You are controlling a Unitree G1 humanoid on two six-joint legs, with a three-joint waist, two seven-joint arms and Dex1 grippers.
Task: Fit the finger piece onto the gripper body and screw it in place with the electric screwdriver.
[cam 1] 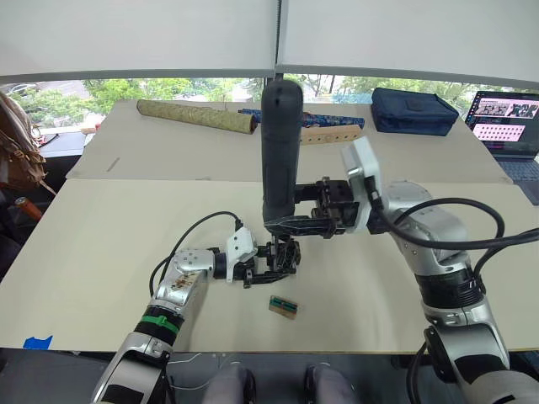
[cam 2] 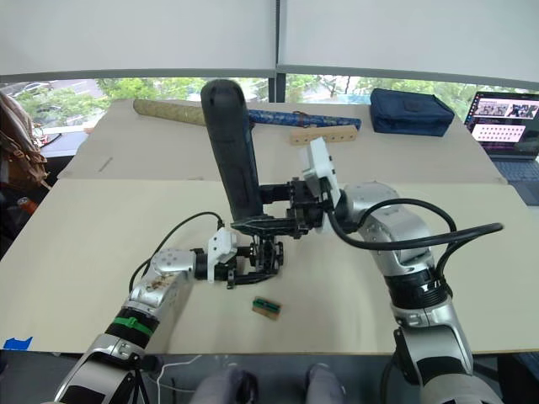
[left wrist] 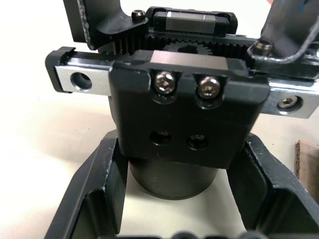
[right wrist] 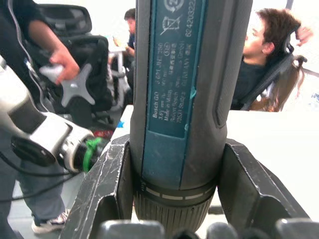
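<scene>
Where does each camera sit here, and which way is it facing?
Head views (left and right eye): on the head, looking down over both arms at the table; the right hand holds the electric screwdriver upright over the gripper body held by the left hand.
Left wrist view: looks along its fingers at the gripper body.
Right wrist view: looks along its fingers at the electric screwdriver, with people behind.
Shared: both tools.

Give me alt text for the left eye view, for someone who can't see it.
On a beige table, the right tool holds the electric screwdriver upright, tip down on the gripper body, which the left tool grips. A small tan-and-green block lies just in front; an olive tube, a navy pouch and a laptop sit farther back.
</scene>
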